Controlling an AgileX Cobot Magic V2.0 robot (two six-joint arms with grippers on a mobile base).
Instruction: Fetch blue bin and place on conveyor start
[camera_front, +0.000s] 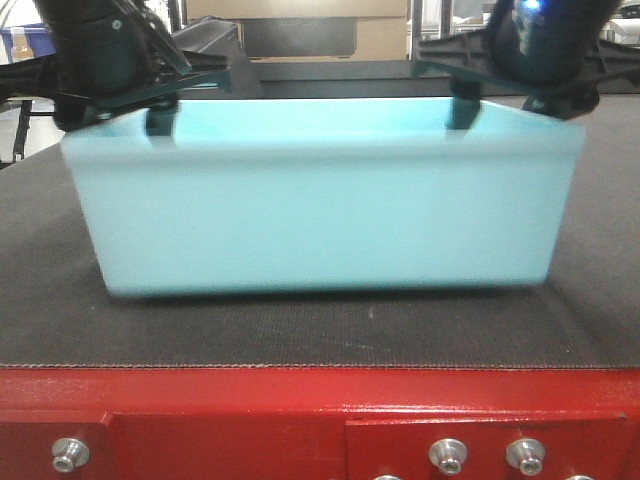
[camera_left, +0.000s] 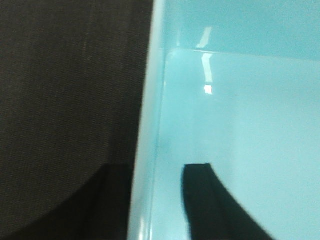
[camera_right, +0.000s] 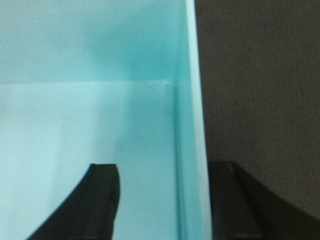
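Observation:
The blue bin (camera_front: 320, 210), a light turquoise tub, sits on the dark textured belt of the conveyor start (camera_front: 300, 330), just behind the red frame (camera_front: 230, 400). My left gripper (camera_front: 115, 115) straddles the bin's left wall. In the left wrist view (camera_left: 157, 170) one finger is inside the bin (camera_left: 240, 100), with a gap to the wall, and the other is outside over the belt (camera_left: 65, 75). My right gripper (camera_front: 510, 100) straddles the right wall the same way. In the right wrist view (camera_right: 165, 167) the inner finger stands clear of the bin's wall (camera_right: 192, 100). Both are open.
Silver bolts (camera_front: 447, 455) line the red frame at the front edge. Cardboard boxes (camera_front: 300, 30) stand behind the belt. A dark blue bin (camera_front: 20, 40) shows at the far left. Belt (camera_right: 260, 75) extends on both sides of the bin.

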